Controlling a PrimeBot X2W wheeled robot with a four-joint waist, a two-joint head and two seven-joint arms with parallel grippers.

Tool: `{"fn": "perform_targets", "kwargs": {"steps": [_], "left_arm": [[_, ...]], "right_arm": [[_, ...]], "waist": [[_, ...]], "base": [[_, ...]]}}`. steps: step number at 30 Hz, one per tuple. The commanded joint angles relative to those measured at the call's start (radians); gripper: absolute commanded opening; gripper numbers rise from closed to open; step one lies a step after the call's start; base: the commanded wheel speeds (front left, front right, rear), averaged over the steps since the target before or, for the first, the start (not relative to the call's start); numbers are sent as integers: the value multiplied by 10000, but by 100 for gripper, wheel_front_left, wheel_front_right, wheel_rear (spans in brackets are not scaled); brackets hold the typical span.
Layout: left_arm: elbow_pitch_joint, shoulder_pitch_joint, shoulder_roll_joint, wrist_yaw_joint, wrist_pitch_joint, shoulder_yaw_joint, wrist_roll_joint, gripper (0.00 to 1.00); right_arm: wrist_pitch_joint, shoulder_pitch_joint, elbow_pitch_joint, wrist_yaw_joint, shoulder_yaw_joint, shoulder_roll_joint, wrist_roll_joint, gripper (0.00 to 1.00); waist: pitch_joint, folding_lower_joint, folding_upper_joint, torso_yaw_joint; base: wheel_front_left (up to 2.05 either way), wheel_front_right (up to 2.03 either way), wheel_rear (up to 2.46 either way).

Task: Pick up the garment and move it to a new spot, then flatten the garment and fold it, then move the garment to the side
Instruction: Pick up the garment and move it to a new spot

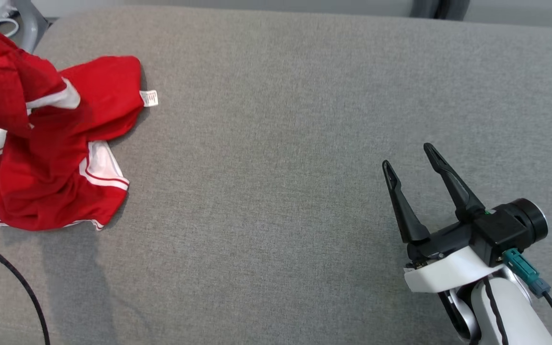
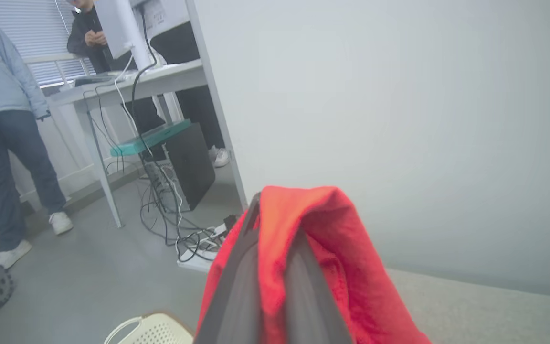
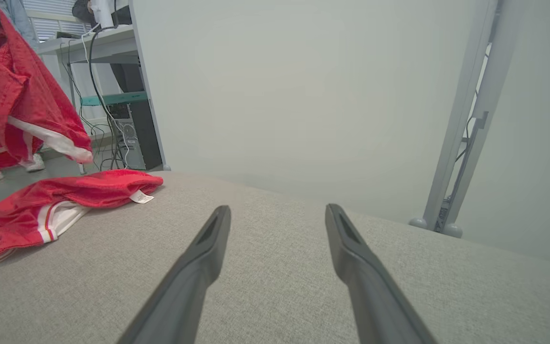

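Note:
A red garment [image 1: 55,158] with white trim lies bunched at the left edge of the grey padded surface [image 1: 276,143]. A second red garment [image 1: 7,91] is held up above it and hangs in folds. In the left wrist view my left gripper [image 2: 275,220] is shut on this lifted red cloth [image 2: 342,248], which drapes over both fingers. My right gripper [image 1: 408,155] rests open and holds nothing at the lower right, far from the garments. The right wrist view has its fingers [image 3: 277,210] spread over bare surface, with the garments [image 3: 65,196] at the far left.
A white care label [image 1: 149,97] sticks out of the lying garment. A black cable [image 1: 17,282] crosses the lower left corner. Beyond the surface stand a desk with tangled cables [image 2: 160,210], a person [image 2: 3,119], and a grey metal post [image 3: 470,110].

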Motion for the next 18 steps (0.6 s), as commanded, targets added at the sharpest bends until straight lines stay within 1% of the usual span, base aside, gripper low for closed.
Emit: {"fn": "perform_targets", "kwargs": {"steps": [1, 3, 5, 8, 11, 16, 17, 18], "left_arm": [[-333, 3, -115, -70, -296, 85, -167, 0], [-835, 128, -292, -217, -639, 105, -307, 0], [-1358, 306, -588, -208, -910, 181, -535, 0], [-2210, 619, -994, -297, -985, 117, -805, 0], [-3037, 994, -1504, -262, -846, -87, -975, 0], [-4318, 1505, -2308, -149, -447, -629, -1174, 0], [-4744, 1649, -2646, -22, -357, -788, -1215, 0], [-4913, 1723, -2830, 56, -314, -935, -1177, 0]], "right_arm": [[-112, 144, 85, -3, -101, 7, 69, 100], [-137, 240, 163, -3, -181, 52, 125, 100], [-149, 368, 249, -3, -311, 103, 179, 100], [-179, 550, 293, -3, -547, 157, 259, 100], [-195, 650, 264, -3, -731, 176, 248, 100], [-196, 651, 83, -3, -1047, 193, 168, 100], [-194, 600, 33, -3, -1179, 194, 145, 100], [-194, 567, 8, -3, -1241, 195, 146, 100]], "waist": [[-394, 0, 0, -71], [-691, 0, 0, -135], [-1067, 0, 0, -215], [-1476, 0, 0, -382], [-1752, 0, 0, -654], [-1874, 0, 0, -1302], [-1833, 0, 0, -1646], [-1794, 0, 0, -1827]], "base": [[0, 0, 0], [0, 0, 0], [0, 0, 0], [0, 0, 0], [0, 0, 0], [0, 0, 0], [0, 0, 0], [0, 0, 0]]}}
